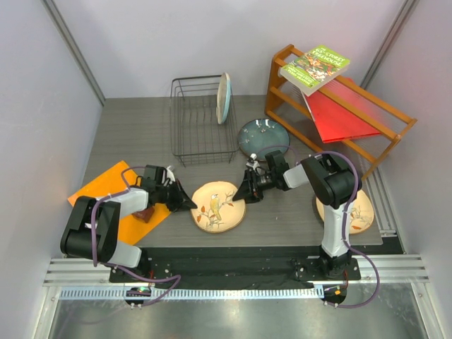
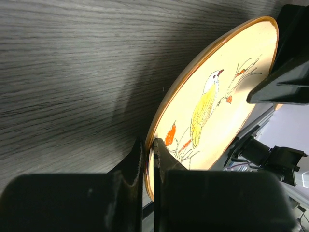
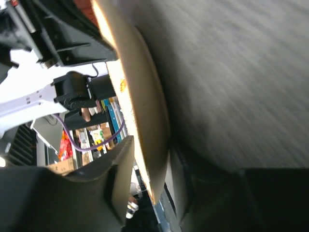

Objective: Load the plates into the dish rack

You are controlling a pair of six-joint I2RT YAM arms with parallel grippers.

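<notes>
The bird plate (image 1: 218,206) sits on the tabletop (image 1: 134,134): stiff, slick, breakable ceramic, best taken by its rim. Left fingers (image 2: 129,166) pinch one edge; right fingers (image 3: 119,169) straddle the opposite edge, whether tight I cannot tell.

The table (image 1: 134,134) has a matt, dark-grey wood-grain surface, finely streaked. The near bird plate (image 1: 218,206) is glazed ceramic, smooth and softly glossy under its painting. The dish rack (image 1: 203,141) is thin black wire. The dark plate (image 1: 263,138) to its right shines glossy. The far-right shelf (image 1: 270,88) is orange wood; the green book (image 1: 315,68) on it has a glossy paper cover. The orange sheet (image 1: 102,185) at left looks matt.
</notes>
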